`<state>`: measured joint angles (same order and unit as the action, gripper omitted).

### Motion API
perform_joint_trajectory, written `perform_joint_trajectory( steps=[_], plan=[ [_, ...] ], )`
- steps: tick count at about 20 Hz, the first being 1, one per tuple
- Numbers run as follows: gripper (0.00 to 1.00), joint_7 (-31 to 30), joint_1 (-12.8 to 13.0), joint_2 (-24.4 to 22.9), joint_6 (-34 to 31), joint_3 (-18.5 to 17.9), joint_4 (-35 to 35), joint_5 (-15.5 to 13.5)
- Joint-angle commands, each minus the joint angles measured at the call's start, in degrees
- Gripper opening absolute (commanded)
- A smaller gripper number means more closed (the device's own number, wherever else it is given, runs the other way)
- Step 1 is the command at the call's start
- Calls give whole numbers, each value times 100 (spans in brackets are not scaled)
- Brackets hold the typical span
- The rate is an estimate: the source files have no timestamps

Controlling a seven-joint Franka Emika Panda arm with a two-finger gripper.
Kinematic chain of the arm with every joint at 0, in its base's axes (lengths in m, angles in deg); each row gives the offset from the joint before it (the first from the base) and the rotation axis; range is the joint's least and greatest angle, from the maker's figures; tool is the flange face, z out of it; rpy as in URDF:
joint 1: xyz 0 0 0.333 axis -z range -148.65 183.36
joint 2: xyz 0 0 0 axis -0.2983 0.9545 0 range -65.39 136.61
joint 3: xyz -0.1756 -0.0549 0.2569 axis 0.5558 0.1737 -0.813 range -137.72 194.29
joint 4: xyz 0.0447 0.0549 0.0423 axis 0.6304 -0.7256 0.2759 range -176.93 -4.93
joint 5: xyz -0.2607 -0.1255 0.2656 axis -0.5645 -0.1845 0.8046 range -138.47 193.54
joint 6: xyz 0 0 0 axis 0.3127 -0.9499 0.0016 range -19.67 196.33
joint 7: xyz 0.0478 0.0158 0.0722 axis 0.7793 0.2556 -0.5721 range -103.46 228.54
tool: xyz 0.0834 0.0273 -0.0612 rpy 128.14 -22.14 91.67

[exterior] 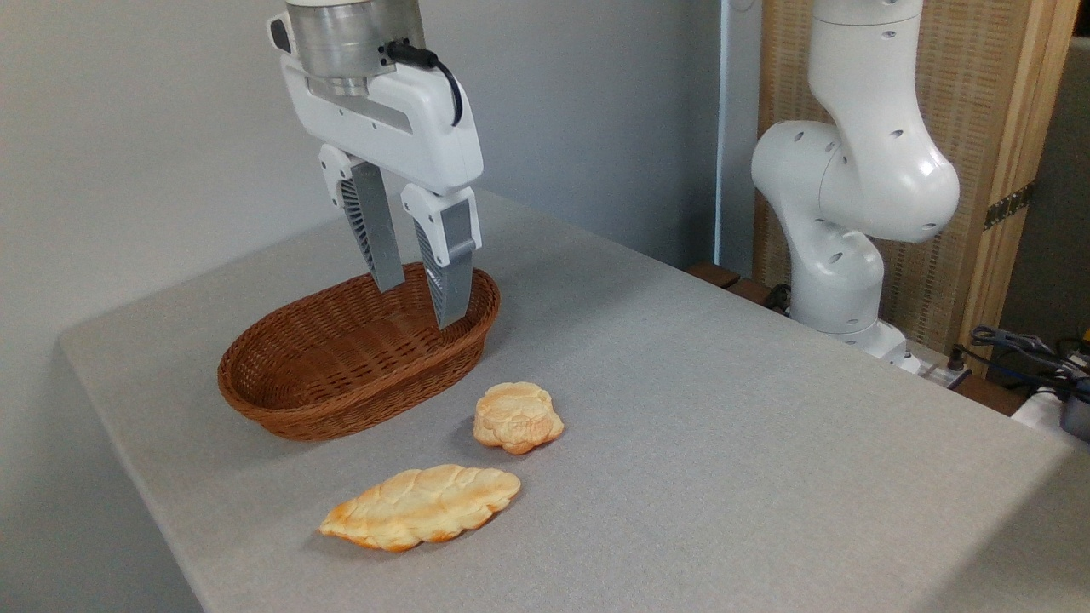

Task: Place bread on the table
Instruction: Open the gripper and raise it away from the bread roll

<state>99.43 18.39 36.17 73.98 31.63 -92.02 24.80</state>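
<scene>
Small round pale-golden bun with scalloped top [518, 417] sits on the light-grey fabric worktop [724, 409], centre frame, just right of the brown oval wicker basket [341, 400], apart from it; white two-finger gripper [421, 305] hangs upper left over the basket, fingers parted, holding nothing; bun lies down-right of gripper; bun near round, no clear long axis; long flat braided loaf [421, 507] lies below it, long axis left-right; task does not look done.

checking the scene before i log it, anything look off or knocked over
Nothing stands out. The bread and the braided loaf lie flat on the table, the basket sits upright, and the gripper hangs open above it.
</scene>
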Motion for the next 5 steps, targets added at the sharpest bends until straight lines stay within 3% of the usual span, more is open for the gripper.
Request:
perform_joint_trajectory(
  steps=[1, 5],
  plan=[
    [100, -24, 2, 85, -186, -9, 197, -52],
    [100, -6, 2, 59, -195, -18, 197, -52]
  ],
)
